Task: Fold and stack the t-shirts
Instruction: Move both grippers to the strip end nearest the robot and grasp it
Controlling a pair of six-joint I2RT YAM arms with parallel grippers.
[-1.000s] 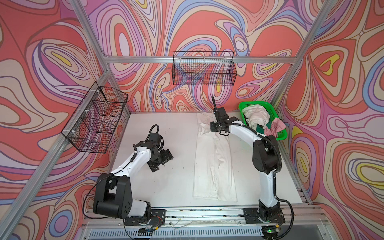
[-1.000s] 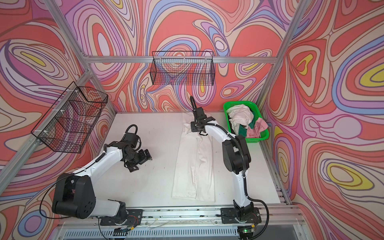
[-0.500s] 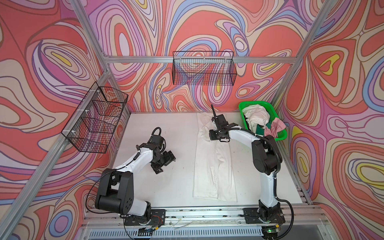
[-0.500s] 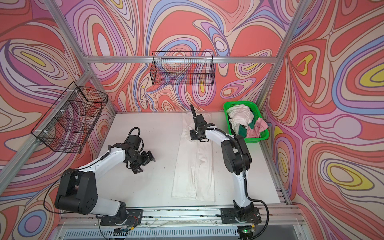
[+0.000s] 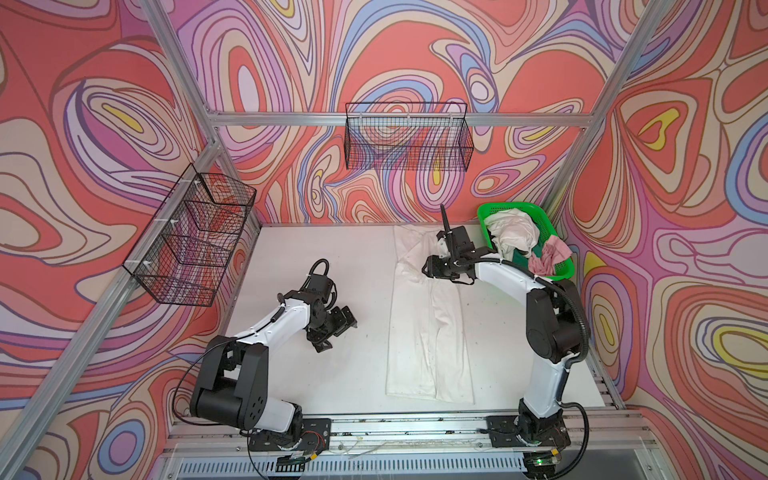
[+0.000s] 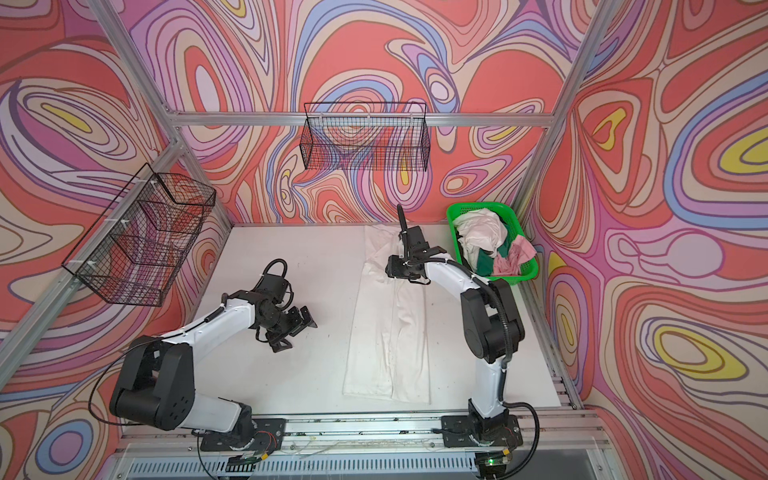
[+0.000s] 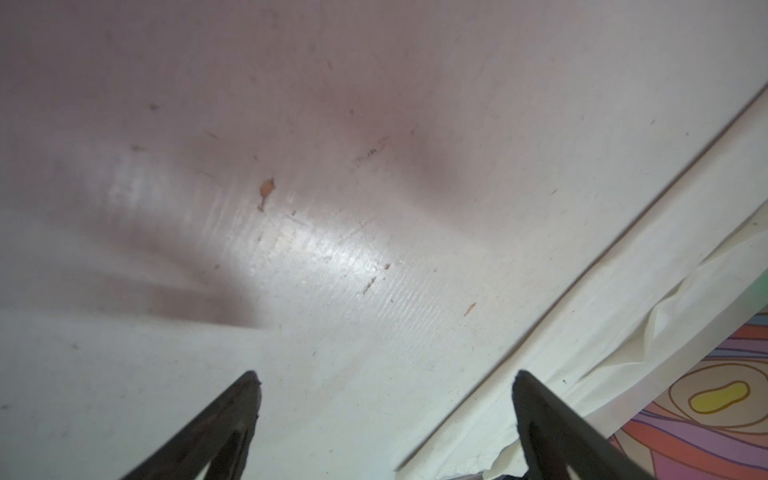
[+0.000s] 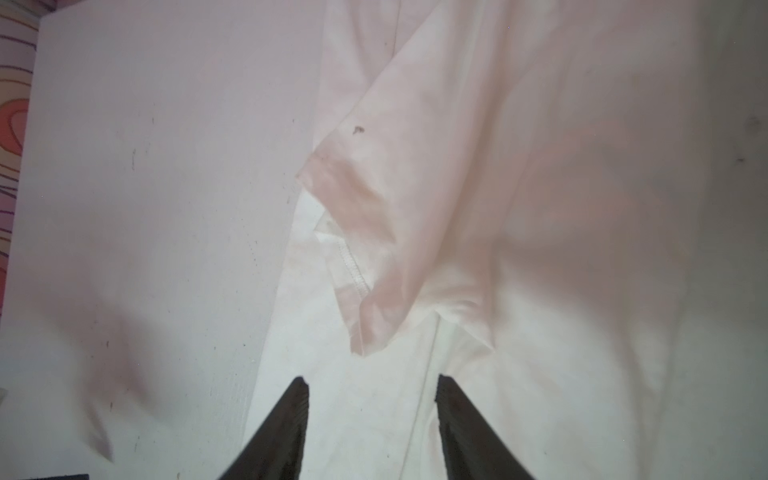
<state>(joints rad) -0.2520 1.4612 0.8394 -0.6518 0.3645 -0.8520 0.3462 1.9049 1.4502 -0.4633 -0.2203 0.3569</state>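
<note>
On the white table (image 5: 291,257), the right gripper (image 8: 372,380) had parted its jaws since a second before, empty above the far end of the white t-shirt (image 5: 428,332); the left gripper (image 7: 384,378) gaped wide near its edge.

L end effector (image 7: 384,379) wide; R end effector (image 8: 371,380) half-wide.

Green plastic basket (image 5: 511,206) on white table (image 5: 282,257); black wire basket (image 5: 407,143) above

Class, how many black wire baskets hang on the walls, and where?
2. One wire basket on the left wall; a second wire basket on the back wall. None seems hidden.
</note>
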